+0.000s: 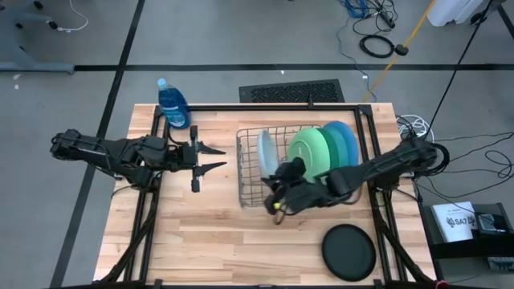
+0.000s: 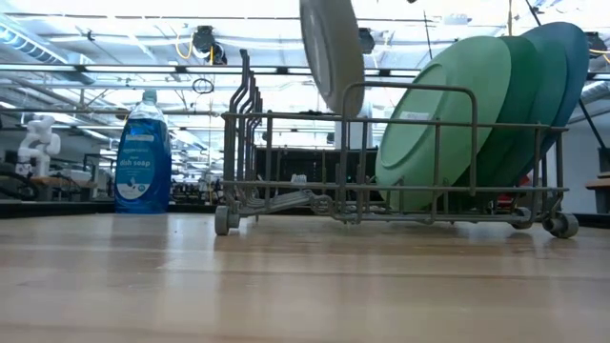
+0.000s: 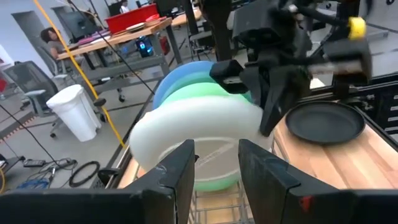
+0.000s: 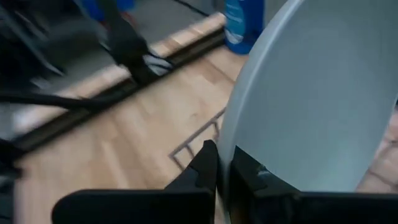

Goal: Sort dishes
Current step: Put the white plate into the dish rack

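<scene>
The right gripper (image 1: 277,195) is clamping the rim of the pale plate (image 1: 266,156), its fingers (image 4: 205,165) pressed together on the plate's edge, as the right wrist view shows. The plate is standing on edge at the left end of the rack (image 1: 245,193), and in the low view its top is rising well above the rack wires, so it is probably being held off the slots; the contact at its lower edge is hidden.

The relation that matters: the plate is held between the right gripper's fingers, its face running front to back across the table, parallel to the green plate (image 1: 309,152), teal plate (image 1: 336,144) and blue plate (image 1: 347,138) leaning together at the rack's right end. A clear gap of empty slots is separating the pale plate from that stack.

The right arm is reaching in from the table's right side, stretched high over the rack's right end, wrist turned toward the plate. It is by far the nearer arm.

The left gripper (image 1: 215,157) is hanging over bare table (image 1: 209,233) well left of the rack, fingers apart and empty, pointing at the plate.

The black dish (image 1: 349,250) is lying flat near the table's front right corner, apart from the rack. A bottle (image 1: 173,103) is standing at the back left.
</scene>
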Controlling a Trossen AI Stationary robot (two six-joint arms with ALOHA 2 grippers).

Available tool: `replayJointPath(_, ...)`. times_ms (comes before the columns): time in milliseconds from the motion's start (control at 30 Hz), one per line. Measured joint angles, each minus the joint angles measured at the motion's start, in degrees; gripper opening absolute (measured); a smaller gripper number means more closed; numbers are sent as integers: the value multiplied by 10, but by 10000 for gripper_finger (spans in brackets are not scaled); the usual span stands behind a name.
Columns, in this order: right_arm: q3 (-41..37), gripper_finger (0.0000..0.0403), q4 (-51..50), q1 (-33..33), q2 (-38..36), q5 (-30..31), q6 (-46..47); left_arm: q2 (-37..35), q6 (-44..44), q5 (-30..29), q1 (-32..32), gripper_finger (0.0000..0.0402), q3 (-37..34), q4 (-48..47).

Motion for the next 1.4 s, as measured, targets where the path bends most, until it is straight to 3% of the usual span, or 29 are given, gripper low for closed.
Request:
replayJointPath(233,-266,4,257,1,-122,-29,29,0,0,0,0,127,0,-1)
replayJointPath(400,-361,4,381,1,-151,-7,44,0,0,0,0,127,0,-1)
replayJointPath(933,-390,4,357,-3,-149,16,119,2,0,0,0,127,0,-1)
replayJointPath(1400,-392,65,345,-3,-147,27,139,2,-6,14,0,127,0,-9)
